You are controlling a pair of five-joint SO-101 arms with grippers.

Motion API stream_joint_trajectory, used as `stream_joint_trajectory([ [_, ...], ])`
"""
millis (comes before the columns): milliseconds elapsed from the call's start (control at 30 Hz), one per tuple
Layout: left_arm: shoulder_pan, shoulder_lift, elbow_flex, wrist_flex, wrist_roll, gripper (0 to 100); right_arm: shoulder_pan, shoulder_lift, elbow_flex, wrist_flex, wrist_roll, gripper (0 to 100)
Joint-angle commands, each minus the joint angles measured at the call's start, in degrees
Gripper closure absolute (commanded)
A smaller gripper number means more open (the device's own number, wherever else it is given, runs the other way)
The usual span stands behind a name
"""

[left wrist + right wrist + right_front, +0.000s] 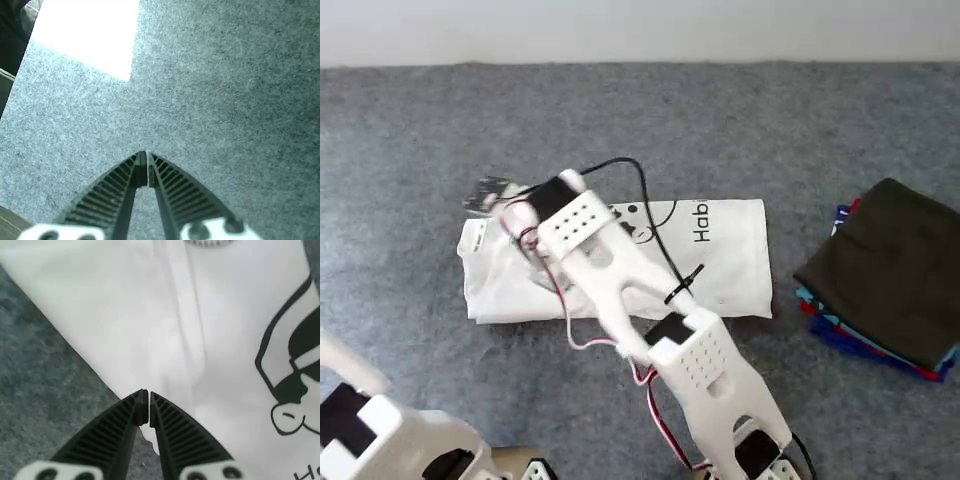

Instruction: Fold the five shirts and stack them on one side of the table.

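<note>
Right gripper (pixel 148 407), jaws pressed together, sits at the near edge of the white shirt (pixel 725 265), mid-table; left gripper (pixel 147 170) is likewise closed over bare felt (pixel 225 75). Cloth looks light and limp — probably best pinched at a folded corner.

Soft, even light, with faint shadows. A white patch (pixel 85 35) glares far ahead of the left end effector (pixel 147 169). The white shirt (pixel 125 315) under the right end effector (pixel 148 407) shines bright.
</note>
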Motion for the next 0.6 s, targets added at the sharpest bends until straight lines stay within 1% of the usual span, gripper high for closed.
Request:
stream_joint_trajectory([
  [0, 0.18, -2.64, -2.33, -0.09, -0.62, 98, -3.56, -3.12, -0.97, -4.79, 0.44, 99.0],
  [133, 0.00, -2.81, -2.33, -0.09, -0.62, 98, -4.44, 2.86, -0.97, -8.13, 0.44, 99.0],
  [233, -0.18, -2.99, -2.33, -0.09, -1.05, 98, -4.26, 6.81, -1.14, -7.96, 0.53, 99.0],
  [267, -0.18, -3.08, -2.33, -0.09, -1.49, 98, -4.26, 6.81, -2.02, -6.99, 0.44, 99.0],
  [400, -0.26, -3.08, -2.42, -0.09, -1.76, 98, -4.18, 3.91, -9.23, 3.56, 0.00, 99.0],
  [467, -0.26, -3.08, -2.51, -0.09, -1.76, 98, -3.03, 2.77, -11.60, 7.60, -2.46, 99.0],
  [567, -0.26, -3.08, -2.51, -0.09, -1.76, 98, 1.63, -1.98, -9.32, 7.43, -8.00, 99.0],
])
